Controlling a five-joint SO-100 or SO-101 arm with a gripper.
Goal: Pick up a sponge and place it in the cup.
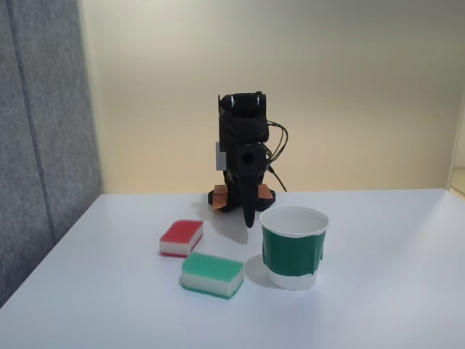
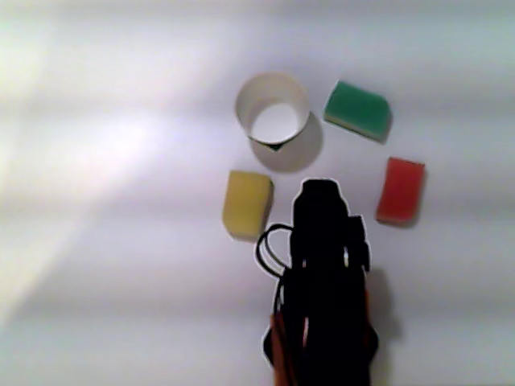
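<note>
Well, we see the red-topped sponge (image 1: 181, 237) lying on the white table (image 1: 378, 305) — left of the green-banded cup (image 1: 293, 247) in the fixed view, beside a green-topped sponge (image 1: 212, 274). Behind them the gripper (image 1: 249, 218) points down — whether its jaws are spread, we cannot tell.

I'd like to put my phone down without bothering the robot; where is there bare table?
The white table is bare right of the green-banded white paper cup and along its front edge. It is crowded around the cup: the green-topped sponge, red-topped sponge, yellow sponge and black arm.
</note>
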